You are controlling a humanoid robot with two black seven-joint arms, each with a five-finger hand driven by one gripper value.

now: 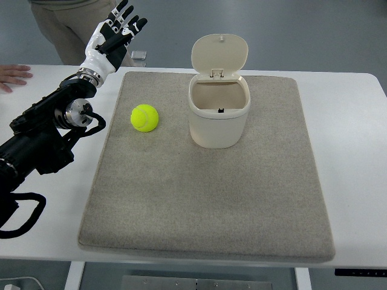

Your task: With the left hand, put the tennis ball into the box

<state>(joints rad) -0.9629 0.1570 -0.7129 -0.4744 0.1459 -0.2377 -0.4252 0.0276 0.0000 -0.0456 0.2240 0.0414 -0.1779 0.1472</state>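
- The tennis ball [144, 117] is found sitting on the grey mat [205, 199], over on the mat's left side toward the far edge. Bright yellow-green, nothing touching it.
- The box [219, 115] is really more of a small cream bin, stood upright on the mat just to the right of the ball, with a bit of bare mat between the two. Its flip lid [219, 54] is swung up and back, so the inside is left wide open to the camera.
- The left hand [113, 37] is seen up near the far left corner of the mat, raised off the white table [357, 151]. The fingers [125, 20] are stretched out and fanned apart, pointing away from the robot, and nothing is held in them.
- The hand is kept well apart from the ball, which lies nearer the camera and a bit to its right.
- The black left arm [42, 136] is brought in from the left edge, running diagonally over the table beside the mat.
- The right arm can't be spotted anywhere in the shot.
- A person's hand [13, 77] is rested flat on the table at the far left edge, and part of a person in beige [66, 24] is seen standing behind the table.
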